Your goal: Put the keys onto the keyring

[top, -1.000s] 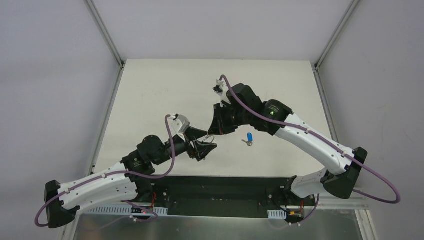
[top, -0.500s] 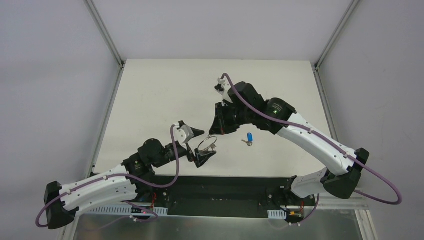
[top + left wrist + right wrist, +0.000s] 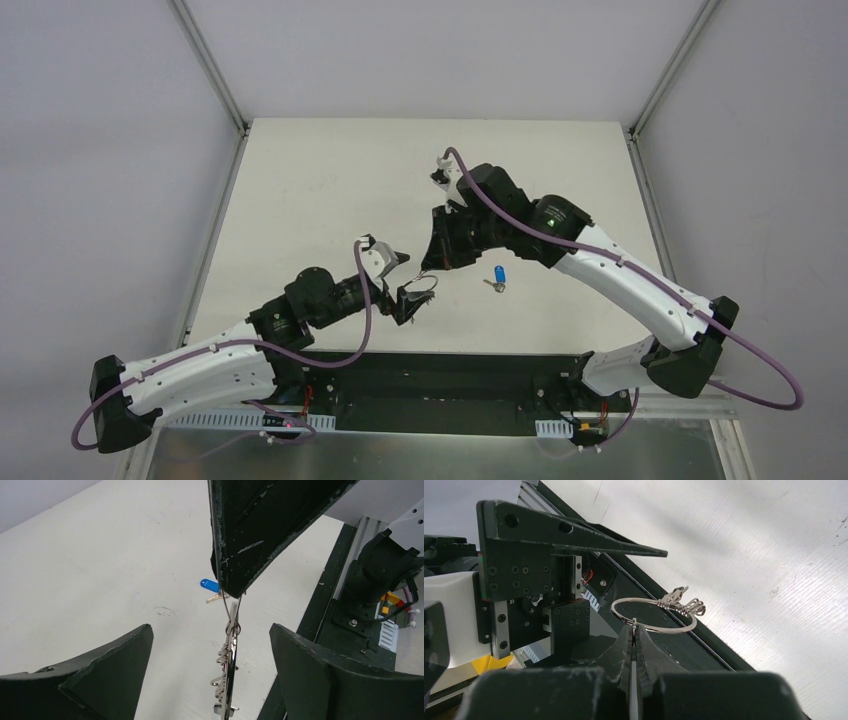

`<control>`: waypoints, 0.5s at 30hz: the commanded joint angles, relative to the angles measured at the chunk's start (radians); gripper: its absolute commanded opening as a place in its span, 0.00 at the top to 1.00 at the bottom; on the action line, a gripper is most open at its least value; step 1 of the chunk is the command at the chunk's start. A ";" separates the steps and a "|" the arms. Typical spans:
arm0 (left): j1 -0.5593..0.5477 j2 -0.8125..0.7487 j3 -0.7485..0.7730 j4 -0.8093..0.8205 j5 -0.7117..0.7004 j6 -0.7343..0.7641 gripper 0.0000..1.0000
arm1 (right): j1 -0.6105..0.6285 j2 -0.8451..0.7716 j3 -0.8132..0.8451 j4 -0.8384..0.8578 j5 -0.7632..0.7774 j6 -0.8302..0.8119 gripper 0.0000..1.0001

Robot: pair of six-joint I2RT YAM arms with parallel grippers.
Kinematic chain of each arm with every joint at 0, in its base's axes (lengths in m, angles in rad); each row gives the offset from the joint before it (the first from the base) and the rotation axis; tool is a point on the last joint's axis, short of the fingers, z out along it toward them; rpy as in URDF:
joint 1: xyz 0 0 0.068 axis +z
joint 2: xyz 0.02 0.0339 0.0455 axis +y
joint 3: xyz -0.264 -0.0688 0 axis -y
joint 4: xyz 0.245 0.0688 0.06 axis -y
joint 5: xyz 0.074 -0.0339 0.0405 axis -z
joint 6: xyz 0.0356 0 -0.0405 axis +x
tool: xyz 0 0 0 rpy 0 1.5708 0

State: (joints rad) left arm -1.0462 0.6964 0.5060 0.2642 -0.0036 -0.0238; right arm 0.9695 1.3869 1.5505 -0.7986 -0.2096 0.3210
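Right gripper clamped shut on keyring rim, ring hanging below its tip, plain silver keys bunched on it, left gripper jaws wide, one finger each side of ring, not touching, blue key flat on table near right gripper, off ring

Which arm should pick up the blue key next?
Right, once the left has taken the ring. The left fingers are open and hold nothing; the right fingers are shut on the ring. The blue key lies on the table.
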 commanded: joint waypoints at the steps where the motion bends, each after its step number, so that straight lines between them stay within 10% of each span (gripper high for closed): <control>1: -0.002 0.000 0.016 0.029 0.042 0.043 0.18 | -0.010 0.002 0.044 0.010 0.000 -0.011 1.00; 15: -0.001 -0.043 -0.017 0.121 0.078 0.033 0.52 | -0.011 0.022 0.051 -0.003 0.010 0.000 1.00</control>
State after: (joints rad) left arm -1.0466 0.6895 0.5022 0.2974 0.0525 0.0044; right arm 0.9615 1.4143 1.5539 -0.8047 -0.1989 0.3214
